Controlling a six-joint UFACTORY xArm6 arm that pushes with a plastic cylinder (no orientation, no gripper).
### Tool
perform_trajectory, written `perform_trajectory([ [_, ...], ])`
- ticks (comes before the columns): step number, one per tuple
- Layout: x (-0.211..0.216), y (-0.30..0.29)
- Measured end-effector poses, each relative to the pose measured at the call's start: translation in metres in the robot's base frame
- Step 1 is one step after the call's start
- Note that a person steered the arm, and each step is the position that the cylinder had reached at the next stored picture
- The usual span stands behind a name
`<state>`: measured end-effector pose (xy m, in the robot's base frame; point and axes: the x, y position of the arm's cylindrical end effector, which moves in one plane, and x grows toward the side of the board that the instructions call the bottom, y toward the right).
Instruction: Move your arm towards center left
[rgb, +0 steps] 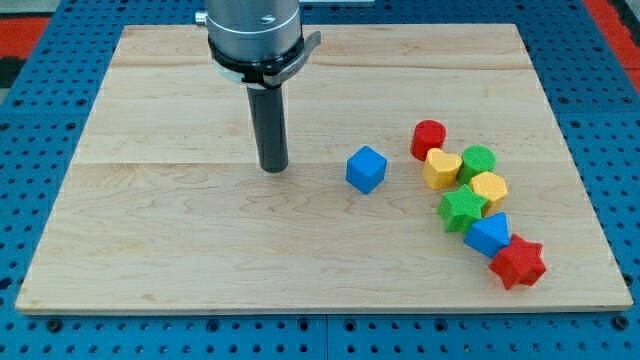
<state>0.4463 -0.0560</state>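
The board's (150, 230) left half is bare wood, and its centre left is where the task sends the arm. My tip (273, 170) rests on the board left of middle, well apart from every block, with the blue cube (366, 169) near on its right. There are no fingers to report: the arm ends in a plain rod holding nothing. In my judgement the step calls for a straight slide toward the view's left at about the present depth, stopping short of the board's edge; with no block on that side, nothing should be disturbed. Farther right lies a cluster: a red cylinder (429, 138), a yellow heart (441, 169), a green cylinder (477, 162), a yellow block (489, 188), a green star (461, 209), a blue block (488, 235) and a red star (518, 263), most touching a neighbour. The arm above its metal collar (254, 35) is cut off at the view's top. The exact shapes of the yellow block and the blue block are hard to make out.
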Motion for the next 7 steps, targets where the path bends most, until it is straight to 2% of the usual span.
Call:
perform_trajectory([
  [7,0.0007,0.0],
])
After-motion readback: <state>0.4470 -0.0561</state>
